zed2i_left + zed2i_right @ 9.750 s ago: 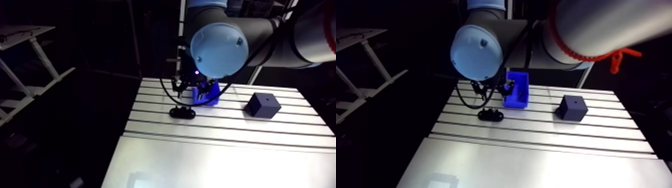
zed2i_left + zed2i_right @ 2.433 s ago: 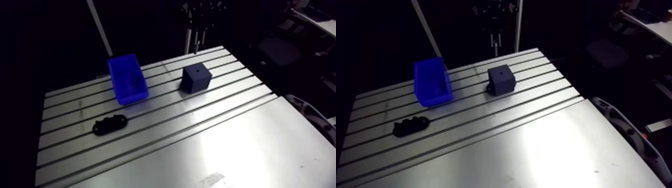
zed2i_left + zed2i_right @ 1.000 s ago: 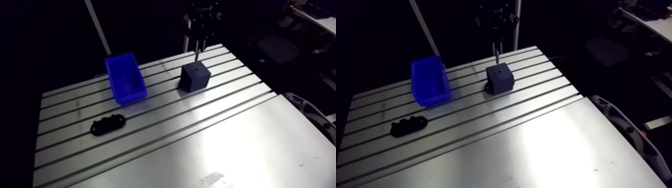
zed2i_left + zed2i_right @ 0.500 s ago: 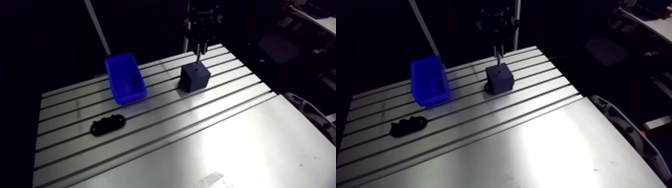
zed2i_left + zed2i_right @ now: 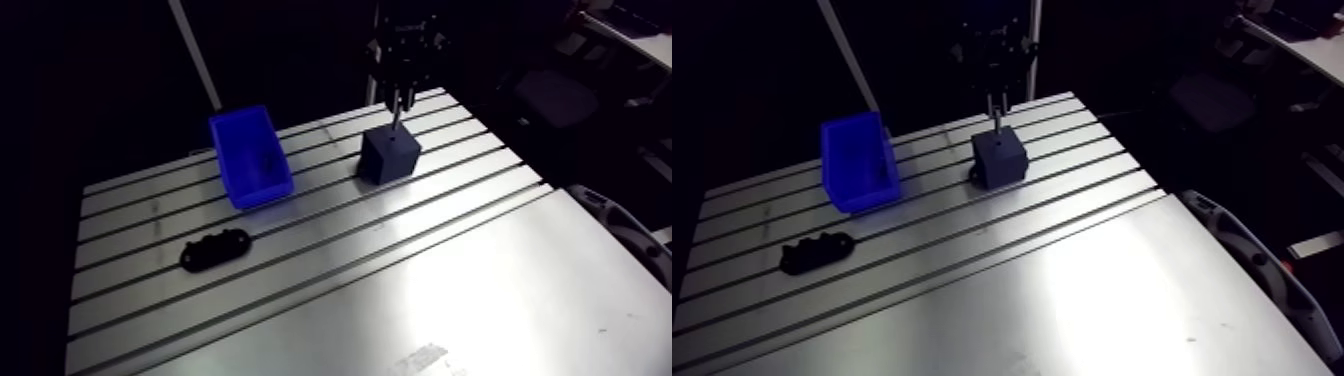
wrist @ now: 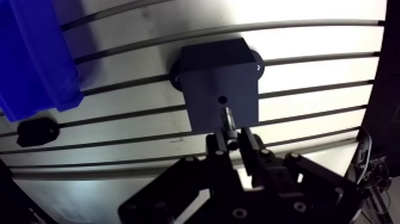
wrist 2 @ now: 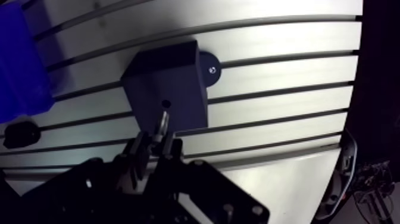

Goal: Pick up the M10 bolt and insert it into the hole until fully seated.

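Over the dark block (image 6: 217, 77) hangs the gripper (image 6: 233, 140), pointing straight down at it. Its two fingers (image 6: 217, 144) are pulled close together and pinch the top end of the bolt (image 6: 227, 119), so only a thin gap shows between them and the bolt fills that gap. The long part of the bolt sticks out below the fingers like a little silver stick. It is held by the top so that the free end can go into the hole (image 6: 222, 99) first. The hole is a small dark dot in the flat top of the block, and the bolt's tip is very near it and almost lined up with it. I cannot tell if the tip has started to go in. The bolt stands upright, and that seems right, because a tilted bolt would likely jam at the edge of the hole. The block sits on the table (image 6: 315, 36) with its hole facing up, and round feet poke out from under it, one with a screw, so it looks fixed down and should not slide when pushed. Off to one side, well apart from the block, is the blue bin (image 6: 30, 53), and near it lies a small black part (image 6: 37, 131). Both are out of the way of the push down.
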You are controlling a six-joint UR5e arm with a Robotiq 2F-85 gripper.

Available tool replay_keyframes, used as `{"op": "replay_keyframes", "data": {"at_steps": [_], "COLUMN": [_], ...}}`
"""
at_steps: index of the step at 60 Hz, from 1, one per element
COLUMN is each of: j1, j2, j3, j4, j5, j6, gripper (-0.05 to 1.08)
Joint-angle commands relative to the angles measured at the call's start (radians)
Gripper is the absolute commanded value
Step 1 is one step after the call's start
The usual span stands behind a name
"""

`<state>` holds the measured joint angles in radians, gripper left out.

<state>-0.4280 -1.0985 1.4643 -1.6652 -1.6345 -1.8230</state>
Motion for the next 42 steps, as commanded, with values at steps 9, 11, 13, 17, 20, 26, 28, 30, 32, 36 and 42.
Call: {"op": "replay_keyframes", "data": {"at_steps": [9, 11, 13, 17, 20, 26, 28, 30, 32, 36, 42], "j1": [0.000, 0.000, 0.000, 0.000, 0.001, 0.001, 0.001, 0.001, 0.001, 0.000, 0.000], "j2": [0.001, 0.001, 0.000, 0.001, 0.001, 0.001, 0.001, 0.001, 0.001, 0.001, 0.001], "j3": [0.011, 0.011, 0.011, 0.011, 0.011, 0.011, 0.012, 0.012, 0.013, 0.015, 0.017], "j4": [-0.020, -0.020, -0.020, -0.020, -0.020, -0.020, -0.020, -0.020, -0.020, -0.020, -0.020], "j5": [0.000, -0.001, -0.001, -0.001, -0.001, 0.000, -0.001, -0.001, -0.001, -0.001, 0.000], "j6": [0.001, 0.000, 0.000, 0.000, -0.001, -0.002, -0.002, -0.002, -0.002, -0.002, -0.002], "gripper": [1.08, 1.08, 1.08, 1.08, 1.08, 1.08, 1.08, 1.08, 1.08, 1.08, 1.08]}}
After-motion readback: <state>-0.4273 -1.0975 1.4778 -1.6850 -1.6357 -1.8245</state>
